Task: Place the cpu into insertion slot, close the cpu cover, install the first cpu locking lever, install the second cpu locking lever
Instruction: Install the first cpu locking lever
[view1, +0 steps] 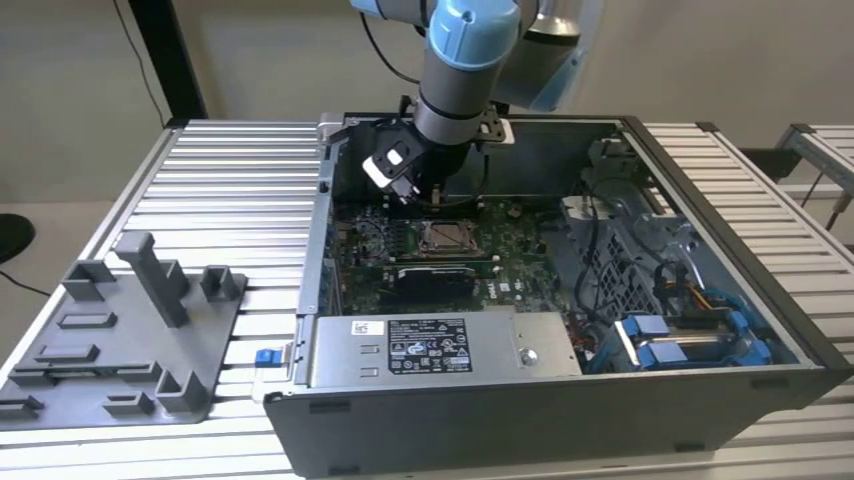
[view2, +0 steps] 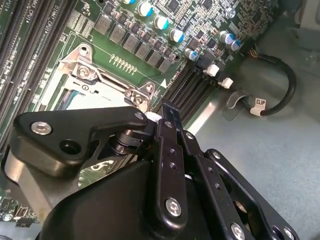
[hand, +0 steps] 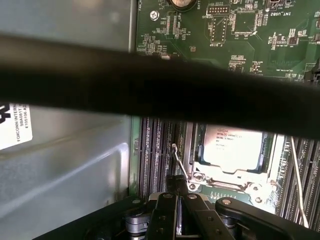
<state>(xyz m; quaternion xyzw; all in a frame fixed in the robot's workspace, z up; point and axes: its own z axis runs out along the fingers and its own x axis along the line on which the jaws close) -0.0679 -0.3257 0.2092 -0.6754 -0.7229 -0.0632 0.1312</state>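
The cpu (hand: 232, 147) lay seated in the insertion slot (view1: 447, 237), with the cpu cover (hand: 226, 173) down over its edges. By count there was one chip, one cover and two thin wire levers. The near lever (hand: 177, 159) stood just beside the claw (hand: 178, 192), and the far lever (hand: 299, 185) was across the slot. The claw's fingers (hand: 167, 210) sat pressed together with nothing visible between them. Such a lever is probably stiff, springy and slippery, best pinched near its free end.
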